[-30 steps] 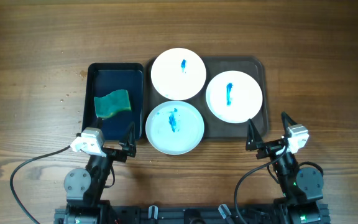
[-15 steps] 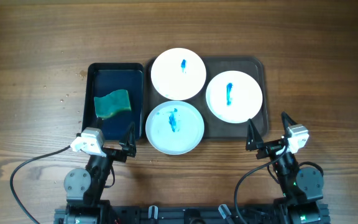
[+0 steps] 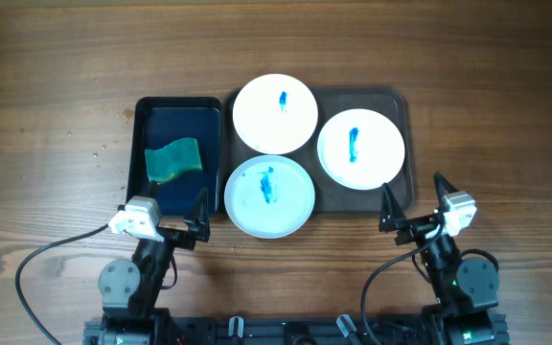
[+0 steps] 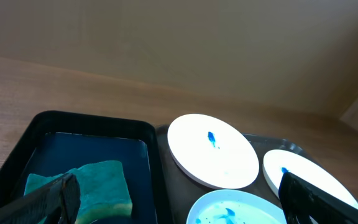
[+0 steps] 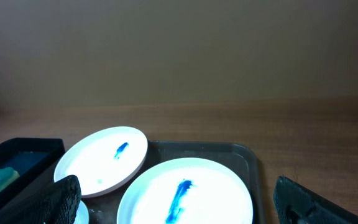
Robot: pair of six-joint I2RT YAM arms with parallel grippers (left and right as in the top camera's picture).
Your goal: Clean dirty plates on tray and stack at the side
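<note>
Three white plates with blue smears lie on a dark brown tray (image 3: pixel 402 103): a far plate (image 3: pixel 275 113), a right plate (image 3: pixel 360 149) and a near plate (image 3: pixel 269 195) overhanging the tray's front. A green sponge (image 3: pixel 172 159) lies in a black bin (image 3: pixel 140 125) left of the tray. My left gripper (image 3: pixel 178 217) is open and empty at the bin's near edge. My right gripper (image 3: pixel 412 203) is open and empty just in front of the tray's right corner. The left wrist view shows the sponge (image 4: pixel 92 186) and far plate (image 4: pixel 212 149). The right wrist view shows the right plate (image 5: pixel 185 193).
Bare wooden table (image 3: pixel 56 96) lies to the left of the bin, to the right of the tray and beyond both. A few crumbs (image 3: pixel 103 144) lie left of the bin.
</note>
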